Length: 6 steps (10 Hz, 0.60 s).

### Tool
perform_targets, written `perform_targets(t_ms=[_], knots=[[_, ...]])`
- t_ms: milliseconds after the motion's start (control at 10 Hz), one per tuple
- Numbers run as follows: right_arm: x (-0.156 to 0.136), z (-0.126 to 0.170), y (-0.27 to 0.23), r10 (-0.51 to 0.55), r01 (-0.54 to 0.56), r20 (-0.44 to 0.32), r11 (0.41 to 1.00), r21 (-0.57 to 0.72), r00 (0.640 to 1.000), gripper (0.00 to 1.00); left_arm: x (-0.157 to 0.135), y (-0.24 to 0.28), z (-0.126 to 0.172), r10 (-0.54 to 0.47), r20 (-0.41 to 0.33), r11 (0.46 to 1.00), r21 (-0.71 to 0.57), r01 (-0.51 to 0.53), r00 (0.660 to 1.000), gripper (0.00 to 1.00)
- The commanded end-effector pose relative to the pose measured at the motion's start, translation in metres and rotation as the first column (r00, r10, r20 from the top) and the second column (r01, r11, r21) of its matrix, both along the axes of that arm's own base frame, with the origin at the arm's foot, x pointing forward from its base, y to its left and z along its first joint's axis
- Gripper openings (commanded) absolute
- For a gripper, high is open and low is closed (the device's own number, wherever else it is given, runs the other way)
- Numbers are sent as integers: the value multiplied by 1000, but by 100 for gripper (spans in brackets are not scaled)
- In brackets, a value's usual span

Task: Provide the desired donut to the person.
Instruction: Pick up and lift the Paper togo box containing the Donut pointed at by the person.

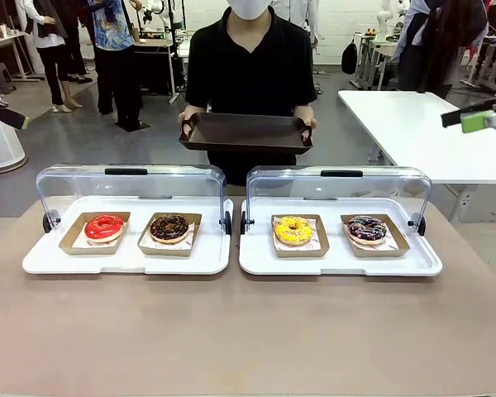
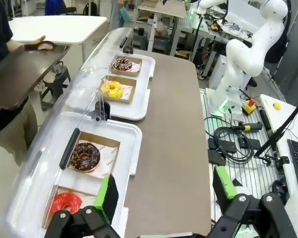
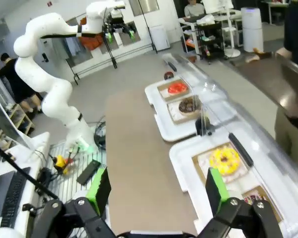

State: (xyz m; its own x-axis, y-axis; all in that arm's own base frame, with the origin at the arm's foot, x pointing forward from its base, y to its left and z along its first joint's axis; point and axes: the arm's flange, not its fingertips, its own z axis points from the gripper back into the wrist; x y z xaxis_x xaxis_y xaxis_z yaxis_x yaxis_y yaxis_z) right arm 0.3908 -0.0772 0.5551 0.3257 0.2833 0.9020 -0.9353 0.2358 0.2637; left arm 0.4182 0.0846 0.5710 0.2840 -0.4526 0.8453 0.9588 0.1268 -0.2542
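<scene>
The brown tabletop fills the lower frame. At upper centre the person holds a dark tray. Mid-frame, with clear lids raised, the left white tray carries the red donut and chocolate donut. The right white tray carries the yellow donut and sprinkled donut. The left fingers and right fingers are spread wide, grasping nothing.

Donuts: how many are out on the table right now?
4. On the left white tray: the red donut and the chocolate donut. On the right white tray: the yellow donut and the dark sprinkled donut. None seems hidden.
</scene>
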Motion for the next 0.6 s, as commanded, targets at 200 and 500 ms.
perform_targets(t_ms=[200, 500], knots=[[-12, 6, -12, -77, 78, 50, 997, -28, 996, 100, -17, 24, 6, 84, 118, 996, 14, -86, 990, 100], [-20, 9, -23, -108, 111, 62, 993, -36, 992, 100, -24, 40, 6, 138, 132, 988, 51, -146, 982, 100]])
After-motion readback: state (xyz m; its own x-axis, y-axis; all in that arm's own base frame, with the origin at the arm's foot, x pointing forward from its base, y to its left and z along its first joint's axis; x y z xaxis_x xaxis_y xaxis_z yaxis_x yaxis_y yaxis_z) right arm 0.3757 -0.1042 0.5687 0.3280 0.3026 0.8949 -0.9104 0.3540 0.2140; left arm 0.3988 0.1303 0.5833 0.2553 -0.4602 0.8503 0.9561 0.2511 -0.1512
